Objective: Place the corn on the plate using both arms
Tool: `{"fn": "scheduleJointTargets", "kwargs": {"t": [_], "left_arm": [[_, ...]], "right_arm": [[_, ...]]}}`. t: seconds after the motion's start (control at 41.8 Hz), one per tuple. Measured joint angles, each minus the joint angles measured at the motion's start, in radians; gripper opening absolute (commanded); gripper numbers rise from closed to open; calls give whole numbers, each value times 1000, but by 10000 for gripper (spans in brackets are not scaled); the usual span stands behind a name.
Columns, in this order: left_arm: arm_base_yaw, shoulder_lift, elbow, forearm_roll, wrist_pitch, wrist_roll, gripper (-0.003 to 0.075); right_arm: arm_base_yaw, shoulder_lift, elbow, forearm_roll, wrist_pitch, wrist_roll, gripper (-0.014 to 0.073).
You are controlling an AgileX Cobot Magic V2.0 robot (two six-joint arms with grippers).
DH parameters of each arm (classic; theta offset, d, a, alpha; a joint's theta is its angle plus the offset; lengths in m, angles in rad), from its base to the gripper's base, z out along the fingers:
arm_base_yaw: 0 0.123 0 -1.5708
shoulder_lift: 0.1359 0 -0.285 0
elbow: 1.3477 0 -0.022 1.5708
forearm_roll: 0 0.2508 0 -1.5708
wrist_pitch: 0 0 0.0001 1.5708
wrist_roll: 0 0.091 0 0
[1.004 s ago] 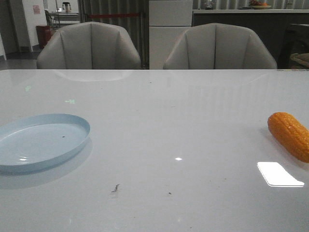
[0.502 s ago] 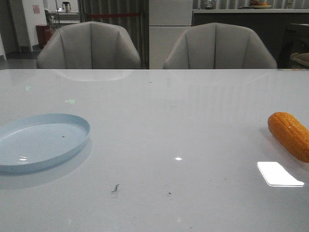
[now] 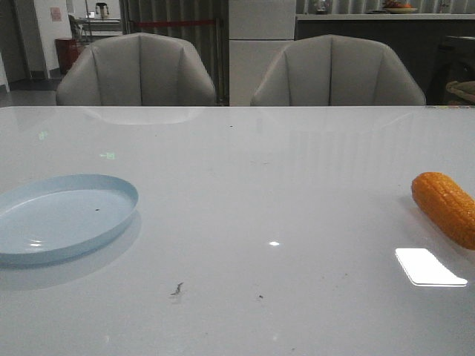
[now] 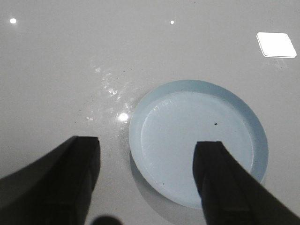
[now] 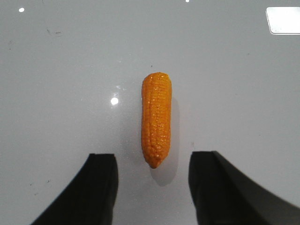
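The orange corn [image 3: 445, 208] lies on the white table at the far right edge of the front view. The pale blue plate [image 3: 44, 222] sits at the far left, with nothing in it but a small dark speck. Neither arm shows in the front view. In the right wrist view my right gripper [image 5: 152, 161] is open and empty, hanging above the table with the corn [image 5: 156, 118] lying lengthwise just beyond the gap between its fingers. In the left wrist view my left gripper [image 4: 147, 150] is open and empty above the near rim of the plate [image 4: 187, 122].
Two grey chairs [image 3: 137, 70] [image 3: 338, 70] stand behind the table's far edge. Bright lamp reflections [image 3: 429, 267] lie on the glossy tabletop near the corn. A few small dark specks [image 3: 177, 288] mark the front middle of the table.
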Motion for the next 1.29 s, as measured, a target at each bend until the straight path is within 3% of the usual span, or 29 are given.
{"fn": "scheduleJointTargets", "kwargs": {"t": [0.502,0.765,1.052,1.195,1.291], "left_arm": [[52,521,-404,-20,292,0,493],[52,755,-475,-22,312,0,493],[52,850,-479,-22,309,0,489],[52,854,-485,-36,305,0,399],[52,854,-485,-42,305,0,267]], "right_arm": [[0,2,0,1,0,0,457],[0,2,0,2,0,0,457],[0,2,0,2,10,0,457],[0,2,0,2,17,0,457],[0,2,0,2,17,0,457]]}}
